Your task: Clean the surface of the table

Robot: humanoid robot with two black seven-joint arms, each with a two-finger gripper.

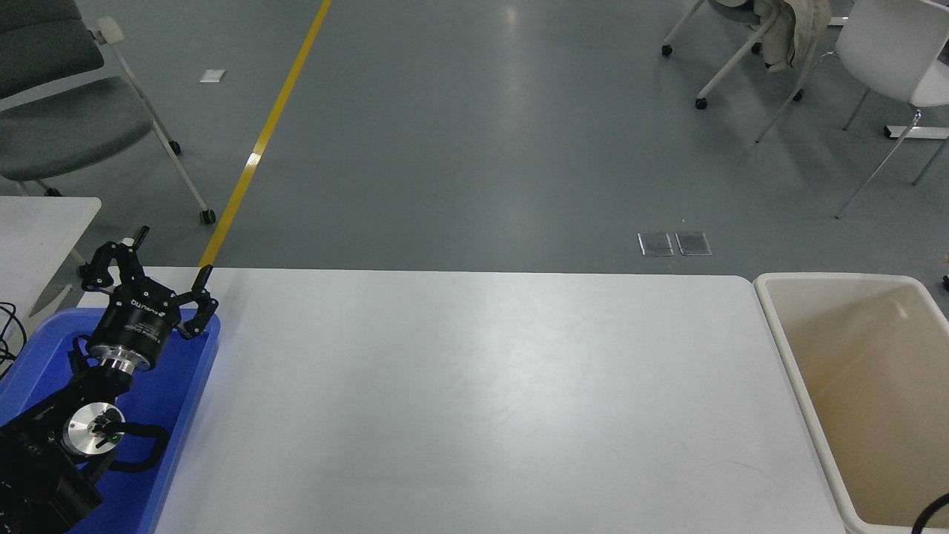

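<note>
Currently, left gripper (169,257) hangs over the blue tray (194,386) at lower left, jaws spread wide, holding nothing. Table surface (482,400) fills centre frame; beige bin (808,415) abuts its right edge. Chairs (67,111) stand beyond.

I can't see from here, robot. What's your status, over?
Left claw open, parked over blue tray. Right claw out of view. Table surface bare, nothing on it. Beige bin at its right end. Over.
</note>
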